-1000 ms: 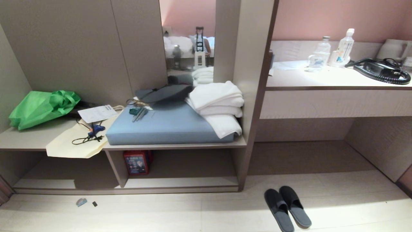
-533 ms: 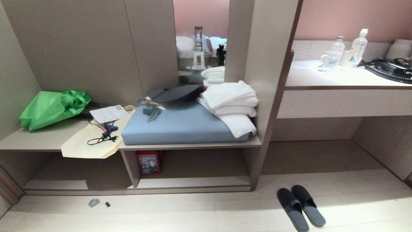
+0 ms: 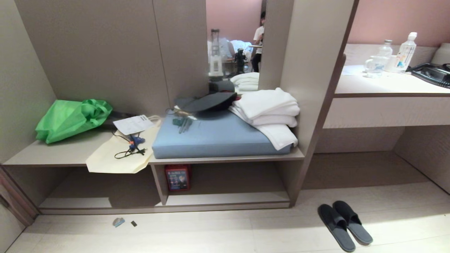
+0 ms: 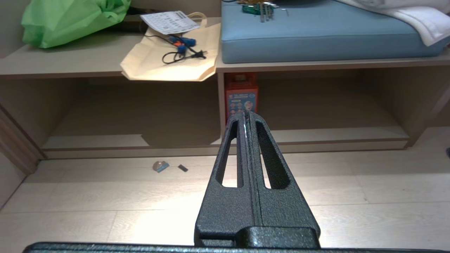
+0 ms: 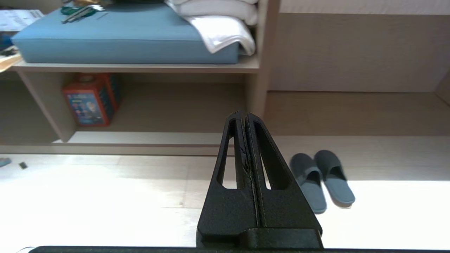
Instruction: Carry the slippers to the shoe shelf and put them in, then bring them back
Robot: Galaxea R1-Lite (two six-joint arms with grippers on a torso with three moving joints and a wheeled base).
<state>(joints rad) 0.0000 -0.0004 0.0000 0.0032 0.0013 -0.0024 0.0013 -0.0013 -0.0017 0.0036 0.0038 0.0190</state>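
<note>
Lying side by side on the floor (image 3: 225,235), the slippers (image 3: 344,222) sit just right of the shoe shelf (image 3: 225,203), long axes running roughly front to back, toes toward the wall. Left gripper (image 4: 246,114) and right gripper (image 5: 243,114) each hang above the floor with fingers pressed together, holding nothing. A red box (image 3: 177,177) stands in the shelf's right compartment beside the divider.

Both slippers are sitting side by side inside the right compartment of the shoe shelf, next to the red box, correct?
Not quite. The slippers are side by side on the floor, right of the shoe shelf; only the red box is inside, as the head view shows.
</note>
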